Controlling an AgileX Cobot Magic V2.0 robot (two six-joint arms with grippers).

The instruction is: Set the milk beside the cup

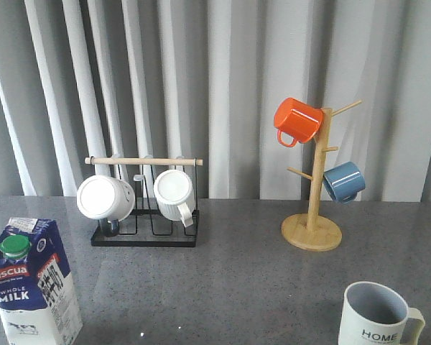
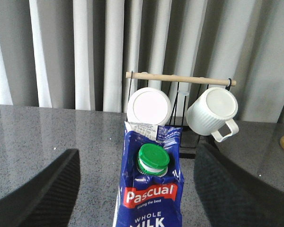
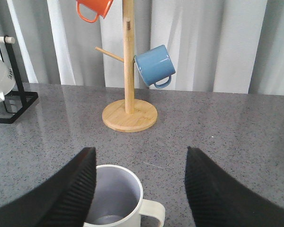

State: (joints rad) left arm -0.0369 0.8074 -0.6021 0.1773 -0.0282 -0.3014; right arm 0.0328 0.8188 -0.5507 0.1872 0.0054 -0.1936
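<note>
The left gripper (image 2: 135, 189) stands wide apart, its black fingers (image 2: 42, 189) flanking the upright blue and white gable-top milk carton (image 2: 150, 189) at the table's near left without touching it. The right gripper (image 3: 139, 189) gapes over the cream-white "HOME" cup (image 3: 116, 196), near right on the grey stone table (image 1: 237, 280), well apart from the carton.

We find the milk (image 1: 32, 282) standing upright at the table's (image 1: 223, 280) near left, the cup (image 1: 377, 315) at the near right, well apart. Behind the milk sits a rack (image 1: 145, 208) with two mugs (image 1: 105, 197) hung on it side by side. Right of the rack, behind the cup, stands a mug tree (image 1: 312, 190) bearing one mug high on its left (image 1: 297, 120), one lower on its right (image 1: 343, 181). Curtains (image 1: 223, 79) hang behind all.
</note>
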